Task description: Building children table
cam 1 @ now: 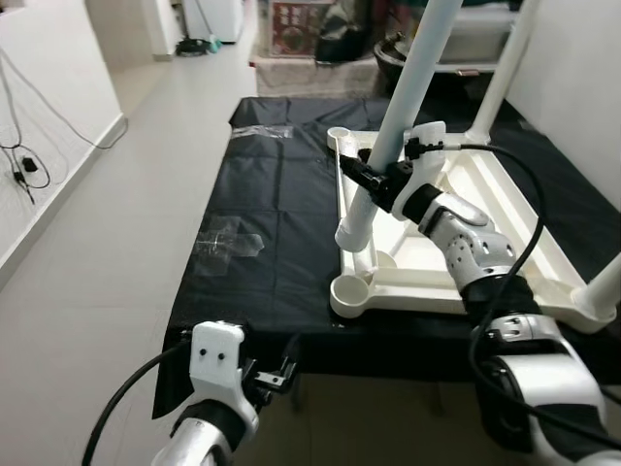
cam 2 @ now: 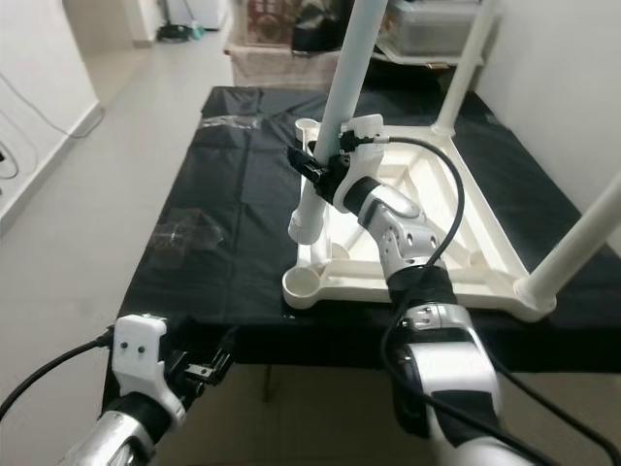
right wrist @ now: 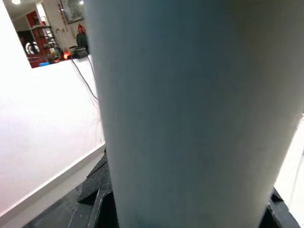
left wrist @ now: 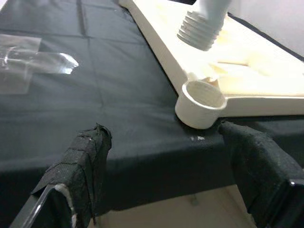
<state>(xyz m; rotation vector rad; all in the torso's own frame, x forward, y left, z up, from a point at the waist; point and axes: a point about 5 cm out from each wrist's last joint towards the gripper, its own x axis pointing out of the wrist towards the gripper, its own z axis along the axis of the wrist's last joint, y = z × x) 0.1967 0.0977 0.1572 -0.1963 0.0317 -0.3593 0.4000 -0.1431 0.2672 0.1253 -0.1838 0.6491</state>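
A white table top lies upside down on a black-covered table. My right gripper is shut on a loose white table leg that leans to the right at its top. The leg's threaded end hangs just above and behind the empty near-left corner socket, apart from it. Up close, the leg blocks most of the right wrist view. Another empty socket sits at the far-left corner. My left gripper is open, low at the table's near edge, a little short of the near-left socket.
Two white legs stand fixed in the far-right and near-right corners. Clear plastic wrap lies on the cloth left of the top, more farther back. Open floor runs along the left; boxes stand behind.
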